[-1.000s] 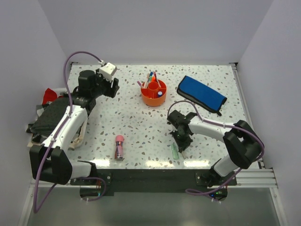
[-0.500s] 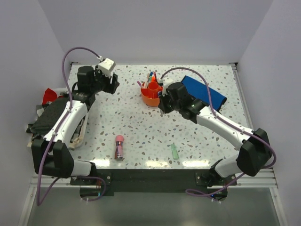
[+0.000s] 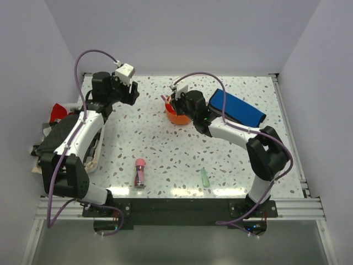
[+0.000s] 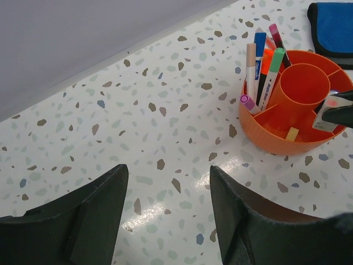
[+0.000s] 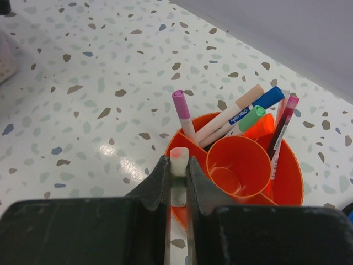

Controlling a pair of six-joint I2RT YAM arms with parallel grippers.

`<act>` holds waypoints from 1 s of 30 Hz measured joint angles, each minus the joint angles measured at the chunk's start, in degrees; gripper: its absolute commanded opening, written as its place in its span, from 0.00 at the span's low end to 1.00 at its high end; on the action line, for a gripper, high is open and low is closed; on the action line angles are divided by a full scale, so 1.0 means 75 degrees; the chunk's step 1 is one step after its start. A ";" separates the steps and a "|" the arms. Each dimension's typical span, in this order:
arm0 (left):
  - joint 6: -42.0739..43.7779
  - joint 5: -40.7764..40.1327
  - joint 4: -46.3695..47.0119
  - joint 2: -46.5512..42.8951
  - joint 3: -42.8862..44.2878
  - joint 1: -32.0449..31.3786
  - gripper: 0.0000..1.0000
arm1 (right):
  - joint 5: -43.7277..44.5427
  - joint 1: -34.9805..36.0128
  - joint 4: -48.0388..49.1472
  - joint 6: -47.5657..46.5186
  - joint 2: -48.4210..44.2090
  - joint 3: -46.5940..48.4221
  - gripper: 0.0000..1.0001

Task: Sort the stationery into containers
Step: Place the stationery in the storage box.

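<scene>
Speckled terrazzo bench (image 3: 165,149) under white walls carries the whole scene, and the big change on it is the right arm: a second ago it was bent low near the front edge beside the green marker (image 3: 204,177), and now it has swung across to the far side, so that the right gripper (image 5: 177,165) hangs over the orange caddy (image 5: 287,185). Its fingers are clamped on a pale block (image 5: 177,157) with a pinkish-red end, probably an eraser, held above the near ring compartment and not yet let go; I judge this a delivery about to finish. The left gripper (image 4: 168,176) has barely moved, hovering at the far left of the bench with its fingers wide apart and nothing between them. A blue pouch (image 3: 237,110) lies to the right of the caddy. Two pieces remain unsorted near the front: the pink-capped glue tube (image 3: 139,172) and the green marker, well apart from each other. The caddy itself is round, with an empty centre well, markers (image 5: 237,118) leaning in one far compartment, and a small beige eraser (image 4: 292,133) lying in another
</scene>
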 measured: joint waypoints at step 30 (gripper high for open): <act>0.0009 -0.0087 -0.0020 0.0149 0.0035 0.0009 0.66 | 0.0015 -0.0003 -0.1918 0.0012 -0.1055 0.0096 0.42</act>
